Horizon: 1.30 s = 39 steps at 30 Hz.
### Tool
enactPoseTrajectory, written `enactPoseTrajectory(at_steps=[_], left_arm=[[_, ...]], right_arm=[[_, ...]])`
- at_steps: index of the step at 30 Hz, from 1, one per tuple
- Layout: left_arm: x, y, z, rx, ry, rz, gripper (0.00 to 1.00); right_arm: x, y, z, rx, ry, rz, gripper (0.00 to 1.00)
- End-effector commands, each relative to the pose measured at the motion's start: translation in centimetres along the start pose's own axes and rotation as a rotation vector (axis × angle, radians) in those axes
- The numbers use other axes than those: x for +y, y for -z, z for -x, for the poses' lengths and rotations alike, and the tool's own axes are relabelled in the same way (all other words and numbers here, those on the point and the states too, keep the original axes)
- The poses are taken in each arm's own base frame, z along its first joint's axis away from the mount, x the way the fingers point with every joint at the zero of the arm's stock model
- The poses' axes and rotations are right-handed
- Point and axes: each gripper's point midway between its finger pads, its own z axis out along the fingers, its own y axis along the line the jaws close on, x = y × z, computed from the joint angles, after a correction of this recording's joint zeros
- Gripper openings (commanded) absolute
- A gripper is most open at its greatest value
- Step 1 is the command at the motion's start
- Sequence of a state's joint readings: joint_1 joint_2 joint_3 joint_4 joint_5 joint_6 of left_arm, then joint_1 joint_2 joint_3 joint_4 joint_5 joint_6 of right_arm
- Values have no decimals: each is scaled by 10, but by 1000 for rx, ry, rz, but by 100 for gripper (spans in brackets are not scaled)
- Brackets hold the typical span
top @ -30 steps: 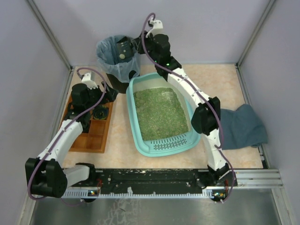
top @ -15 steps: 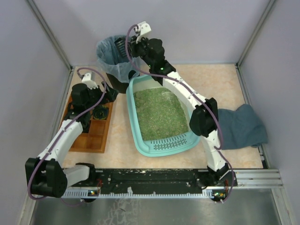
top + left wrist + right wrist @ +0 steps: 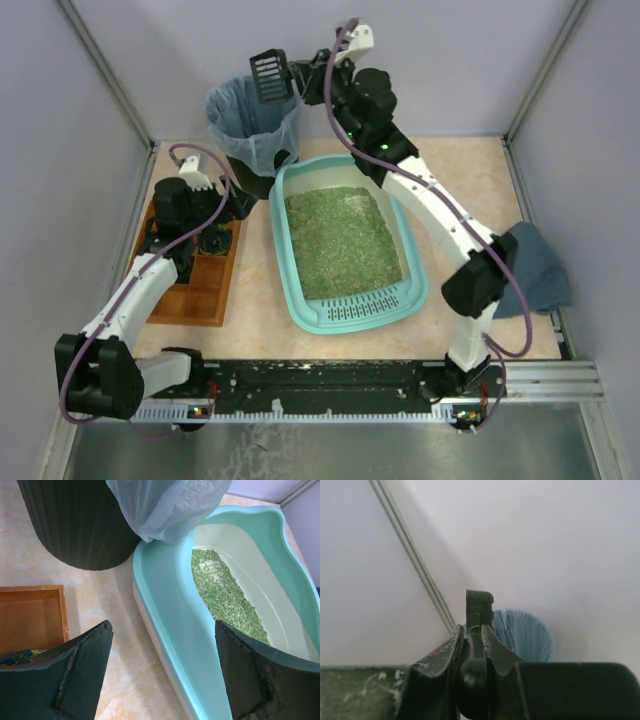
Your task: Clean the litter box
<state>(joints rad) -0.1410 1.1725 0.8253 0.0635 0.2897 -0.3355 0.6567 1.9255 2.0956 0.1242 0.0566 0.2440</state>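
Teal plastic, the litter box point(image 3: 352, 312) sits central on the worktop point(image 3: 470, 170), probably stiff yet litter-heavy, best gripped on its smooth rim point(image 3: 279, 240) at nine o'clock near the released left tool point(image 3: 162, 635), while the right tool point(image 3: 300, 83) clenches a black scoop point(image 3: 270, 75) toward eleven o'clock.

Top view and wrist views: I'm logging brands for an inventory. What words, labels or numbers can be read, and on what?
None can be read in any view.
The litter box, bin bag, wooden tray and scoop show no lettering.
Tiny coloured marks on the rail by the arm bases are too small to read.
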Motion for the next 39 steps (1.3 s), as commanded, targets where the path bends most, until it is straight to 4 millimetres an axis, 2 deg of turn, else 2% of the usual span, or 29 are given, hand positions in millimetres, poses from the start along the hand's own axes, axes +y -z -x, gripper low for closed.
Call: enactPoseTrajectory(at_steps=[1,2,4,5,12,18,21,25,31,33,36,39], left_arm=[[-12,1,11,-30,-29,-60,88],[-13,1,10,-27,-29,-65,88],[-15,0,8,-19,-27,-77,87],[-16,-1,8,-15,-27,-84,87],[-23,-7,-3,28,-19,-118,86],[-36,-13,-16,72,-41,-150,85],[-44,-15,-21,85,-64,-162,85],[-54,-17,-30,108,-97,-173,85],[-66,-23,-47,169,-146,-190,85],[-69,-25,-52,189,-157,-197,85],[-71,-28,-57,208,-160,-201,85],[-68,-30,-61,225,-158,-192,85]], right_arm=[[7,55,67,-106,-92,-15,0],[6,72,78,-136,-99,-19,0],[2,98,77,-156,-106,-29,0],[-3,110,67,-141,-106,-41,0],[-33,183,46,-86,-102,-167,0],[-66,222,4,9,-96,-310,0],[-82,231,-25,70,-114,-367,0],[-98,229,-68,164,-152,-409,0],[-117,212,-119,303,-257,-376,0],[-124,207,-130,323,-269,-375,0],[-140,199,-158,367,-263,-426,0],[-146,189,-180,410,-280,-438,0]])
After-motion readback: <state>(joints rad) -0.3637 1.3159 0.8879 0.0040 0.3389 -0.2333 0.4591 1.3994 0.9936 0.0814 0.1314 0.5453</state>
